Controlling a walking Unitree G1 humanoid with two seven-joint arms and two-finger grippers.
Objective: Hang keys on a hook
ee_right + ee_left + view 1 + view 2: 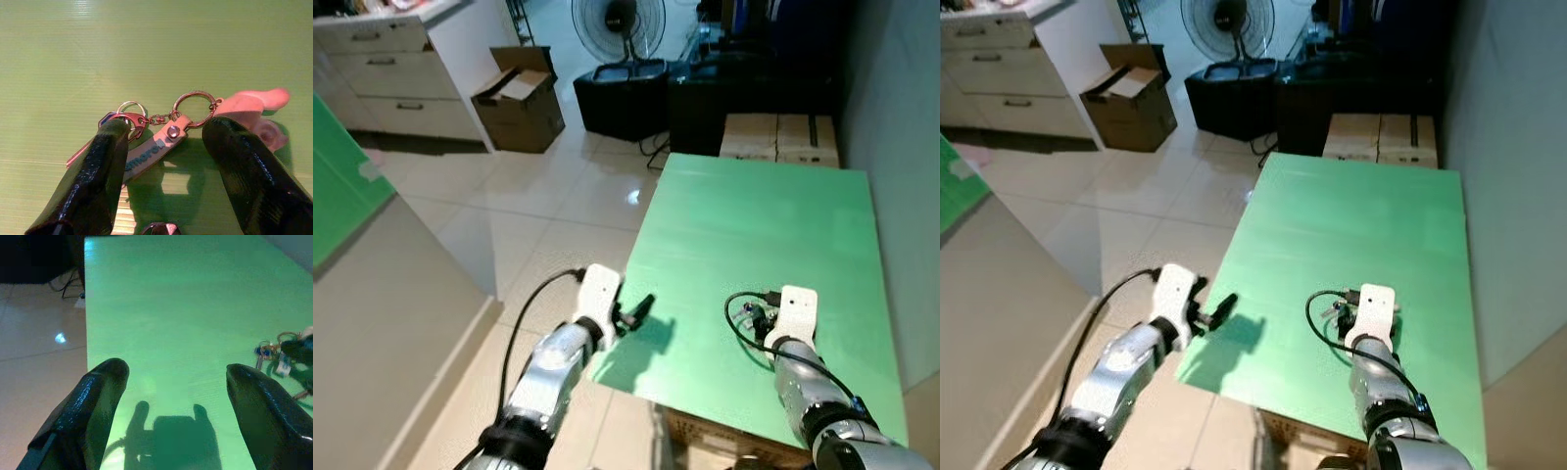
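straddling keys [151, 134] | right gripper [168, 161] spread | strap seemingly crosswise

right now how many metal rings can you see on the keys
2: a small ring by the blue-headed key beside one finger, and a larger ring on the strap next to the pink tag. More may be hidden under the right gripper.

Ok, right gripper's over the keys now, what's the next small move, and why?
Probably lower the right gripper a touch and close. Its fingers are open on either side of the keys, which lie flat on the green board, not yet gripped. The left gripper hovers open at the board's edge.
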